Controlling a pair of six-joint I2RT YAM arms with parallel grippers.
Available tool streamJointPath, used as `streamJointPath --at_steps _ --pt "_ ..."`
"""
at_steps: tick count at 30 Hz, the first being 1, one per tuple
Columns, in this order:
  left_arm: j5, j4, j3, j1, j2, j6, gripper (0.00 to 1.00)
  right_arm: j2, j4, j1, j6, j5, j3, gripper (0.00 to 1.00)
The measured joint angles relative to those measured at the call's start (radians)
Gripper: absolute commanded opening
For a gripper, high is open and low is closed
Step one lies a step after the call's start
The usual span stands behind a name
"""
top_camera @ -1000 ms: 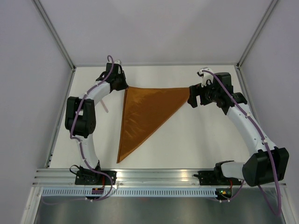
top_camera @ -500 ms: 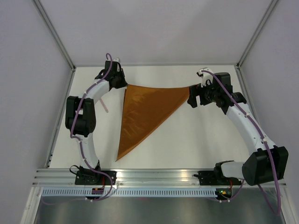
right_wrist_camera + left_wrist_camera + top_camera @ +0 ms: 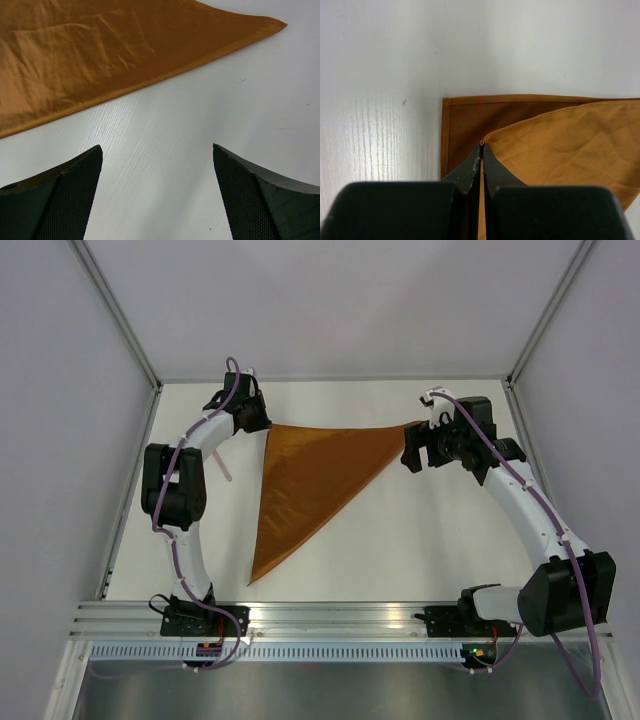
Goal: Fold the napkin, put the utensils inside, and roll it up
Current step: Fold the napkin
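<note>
The rust-brown napkin [image 3: 310,475] lies folded into a triangle, with its long point toward the near edge. My left gripper [image 3: 263,424] is shut on the upper layer's corner at the napkin's far left; in the left wrist view the closed fingertips [image 3: 481,146] pinch the lighter top layer [image 3: 565,145] a little short of the lower layer's corner [image 3: 451,107]. My right gripper [image 3: 409,455] is open and empty just off the napkin's right corner [image 3: 265,24], over bare table [image 3: 165,150]. A slim pale utensil-like strip [image 3: 227,468] lies left of the napkin.
The white table [image 3: 420,540] is bounded by a metal frame [image 3: 130,490] and grey walls. The left arm's elbow [image 3: 172,485] stands beside the slim strip. A metal rail [image 3: 330,615] runs along the near edge by the arm bases.
My left gripper has drawn the held corner slightly farther back and left, so the napkin's far edge has shifted a little. The right gripper has barely moved.
</note>
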Motion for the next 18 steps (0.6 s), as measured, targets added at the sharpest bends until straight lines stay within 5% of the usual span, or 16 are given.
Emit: streamJointPath --at_steps 7,13,15,18 --pt "0.000 -0.001 0.008 0.001 0.018 0.000 0.06 0.000 0.000 0.000 -0.001 0.000 -0.003 0.96" --pt "-0.008 -0.002 0.013 0.003 0.047 0.007 0.31 0.003 0.001 0.000 -0.008 -0.002 -0.004 0.96" --pt "-0.011 -0.003 0.013 0.005 0.051 0.010 0.47 0.004 0.000 0.000 -0.008 -0.007 -0.004 0.96" --pt "-0.035 -0.005 0.015 0.010 0.052 0.015 0.51 0.009 0.000 0.000 -0.009 -0.018 -0.004 0.96"
